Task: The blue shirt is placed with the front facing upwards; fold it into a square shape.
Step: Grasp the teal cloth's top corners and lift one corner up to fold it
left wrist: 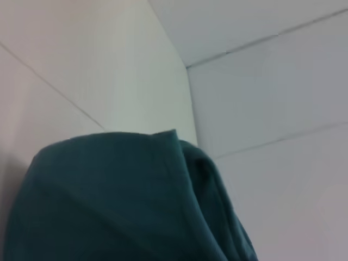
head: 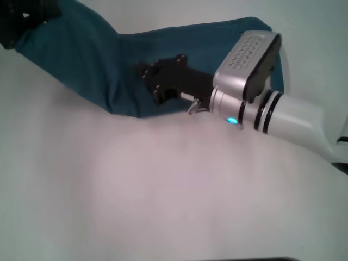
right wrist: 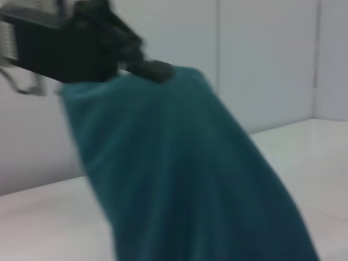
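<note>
The blue shirt [head: 109,65] stretches across the far part of the counter [head: 163,190], from the far left corner to the far right. The left end effector [head: 22,19] sits at the shirt's far left end. The right arm reaches in from the right, its right end effector [head: 160,81] over the middle of the shirt's near edge.

The shirt [head: 103,60] runs out past the head view's top edge, and its lettering and collar cannot be seen. The right gripper [head: 163,81] lies dark against the shirt, its fingertips indistinct. The left gripper [head: 22,22], beside the shirt, is cut off at the corner.
</note>
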Controlling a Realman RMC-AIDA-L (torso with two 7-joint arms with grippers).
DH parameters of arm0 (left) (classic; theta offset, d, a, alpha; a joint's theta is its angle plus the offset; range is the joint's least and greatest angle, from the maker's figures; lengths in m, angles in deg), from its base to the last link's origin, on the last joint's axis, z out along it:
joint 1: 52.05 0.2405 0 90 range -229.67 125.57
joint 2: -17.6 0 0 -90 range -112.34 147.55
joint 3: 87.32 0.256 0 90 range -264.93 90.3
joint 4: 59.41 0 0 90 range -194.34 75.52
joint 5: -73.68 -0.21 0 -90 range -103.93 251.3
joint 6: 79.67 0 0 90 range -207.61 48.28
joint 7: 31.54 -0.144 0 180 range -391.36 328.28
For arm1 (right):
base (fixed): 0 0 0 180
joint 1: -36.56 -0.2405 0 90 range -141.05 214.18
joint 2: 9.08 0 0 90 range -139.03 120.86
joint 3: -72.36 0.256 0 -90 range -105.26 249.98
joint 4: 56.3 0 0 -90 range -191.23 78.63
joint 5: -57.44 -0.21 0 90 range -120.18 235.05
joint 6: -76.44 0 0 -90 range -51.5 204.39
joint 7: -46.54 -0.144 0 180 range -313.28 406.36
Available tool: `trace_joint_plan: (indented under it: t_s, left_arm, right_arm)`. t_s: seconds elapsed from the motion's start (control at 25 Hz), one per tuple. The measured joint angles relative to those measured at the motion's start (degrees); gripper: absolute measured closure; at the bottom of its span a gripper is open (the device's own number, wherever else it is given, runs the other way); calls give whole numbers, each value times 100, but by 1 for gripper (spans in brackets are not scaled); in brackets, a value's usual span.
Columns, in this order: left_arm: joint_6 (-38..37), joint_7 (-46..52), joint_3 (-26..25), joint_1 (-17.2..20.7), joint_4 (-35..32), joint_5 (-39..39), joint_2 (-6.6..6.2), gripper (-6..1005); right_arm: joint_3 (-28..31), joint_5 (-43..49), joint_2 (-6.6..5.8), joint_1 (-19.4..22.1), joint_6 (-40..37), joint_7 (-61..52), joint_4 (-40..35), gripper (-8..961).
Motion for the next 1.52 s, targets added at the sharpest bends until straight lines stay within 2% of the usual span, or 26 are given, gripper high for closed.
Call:
trace_joint_plan:
  t_s: [0.16, 0.32, 0.6, 0.72, 0.92, 1.12, 1.36, 1.52]
  left_arm:
    - [-399, -27, -22, 37, 20, 83, 4, 954]
    - [-494, 21, -59, 157, 135, 89, -1, 954]
    - [-822, -8, -590, 306, 162, 89, -53, 954]
    - [-889, -25, -612, 261, 162, 95, 11, 954]
    - [-1090, -34, -566, 0, 241, 315, 163, 954]
    - [-1214, -35, -471, -326, 343, 410, 324, 954]
    - [-1222, -38, -396, -513, 354, 427, 343, 953]
    - [-1136, -49, -397, -481, 342, 431, 324, 954]
  right_arm:
    - [81, -11, 16, 12, 53, 51, -107, 928]
    - [130, -2, 17, 14, 98, 61, -118, 928]
    - [433, -16, 41, -11, 357, 370, -135, 928]
    - [568, -9, 64, -132, 657, 526, -60, 928]
    - [538, 10, 103, -532, 1582, 692, 150, 927]
    - [529, 38, 129, -717, 1727, 874, 297, 927]
    - [532, 623, 131, -863, 1876, 889, 567, 927]
    - [746, 692, 107, -675, 1757, 987, 679, 926]
